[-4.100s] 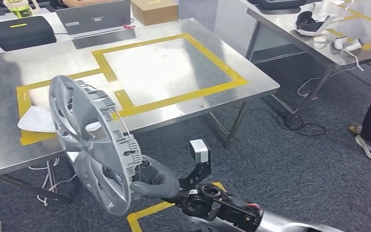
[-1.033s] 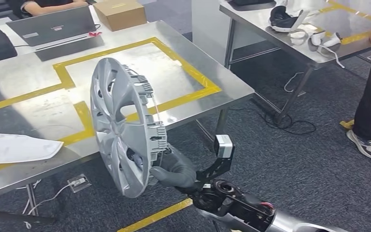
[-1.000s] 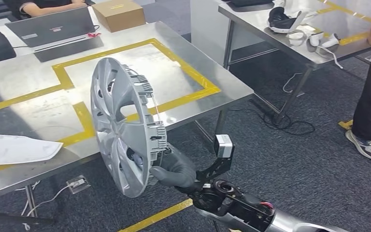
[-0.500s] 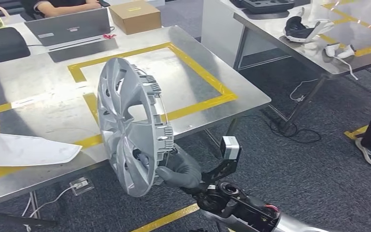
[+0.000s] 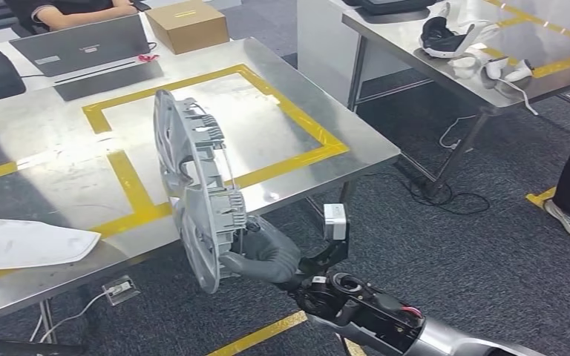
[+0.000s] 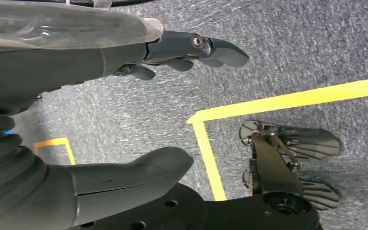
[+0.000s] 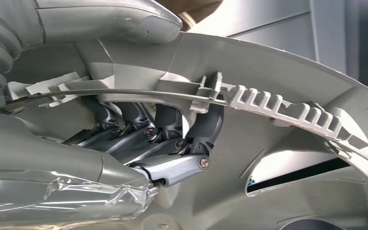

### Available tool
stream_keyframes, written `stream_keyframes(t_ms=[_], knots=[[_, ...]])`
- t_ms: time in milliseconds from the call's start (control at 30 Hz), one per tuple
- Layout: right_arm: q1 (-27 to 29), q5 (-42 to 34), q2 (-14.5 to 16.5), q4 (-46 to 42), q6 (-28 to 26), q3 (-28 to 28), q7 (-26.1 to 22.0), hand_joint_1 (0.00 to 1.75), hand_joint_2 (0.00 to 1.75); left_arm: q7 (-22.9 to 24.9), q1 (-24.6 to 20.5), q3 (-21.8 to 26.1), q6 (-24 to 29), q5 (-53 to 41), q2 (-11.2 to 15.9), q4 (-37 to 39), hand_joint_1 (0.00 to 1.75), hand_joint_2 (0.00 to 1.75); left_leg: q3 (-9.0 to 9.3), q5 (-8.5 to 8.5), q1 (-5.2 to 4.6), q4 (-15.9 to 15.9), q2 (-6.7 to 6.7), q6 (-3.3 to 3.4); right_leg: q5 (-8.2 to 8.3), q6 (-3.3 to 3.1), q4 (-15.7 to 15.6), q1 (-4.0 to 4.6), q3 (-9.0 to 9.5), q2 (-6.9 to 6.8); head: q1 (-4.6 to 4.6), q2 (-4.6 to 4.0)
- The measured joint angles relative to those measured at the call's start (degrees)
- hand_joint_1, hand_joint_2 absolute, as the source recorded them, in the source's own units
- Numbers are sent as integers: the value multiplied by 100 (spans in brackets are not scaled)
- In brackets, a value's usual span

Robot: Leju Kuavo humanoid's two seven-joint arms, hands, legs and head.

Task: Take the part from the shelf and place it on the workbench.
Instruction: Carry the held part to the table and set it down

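Carry step: right hand (image 5: 258,256) grips rim of grey plastic round wheel cover (image 5: 197,199), held on edge just short of the steel workbench (image 5: 59,126). Left hand (image 6: 91,110) hangs spread, holding nothing. Next, I judge: reach over the workbench, lay cover flat.

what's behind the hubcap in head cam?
Behind the hubcap, held on edge by the right hand, lies the workbench with its yellow tape. The stretch of bench and tape directly behind it is covered.
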Motion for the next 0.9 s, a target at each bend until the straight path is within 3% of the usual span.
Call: stream_keyframes(t_ms=[200,900], knots=[[-314,73,21,139,-6,54,9,173,175,-22,0,0,-1,27,-2,0,0,175,-4,11,5,-5,-1,-46,10,-17,0,4,3,-8,0,0],[-403,-60,43,263,-104,87,-85,173,175,-32,3,0,17,60,1,0,0,175,-8,5,-14,9,-4,-40,23,-8,-36,-17,18,-14,16,0]])
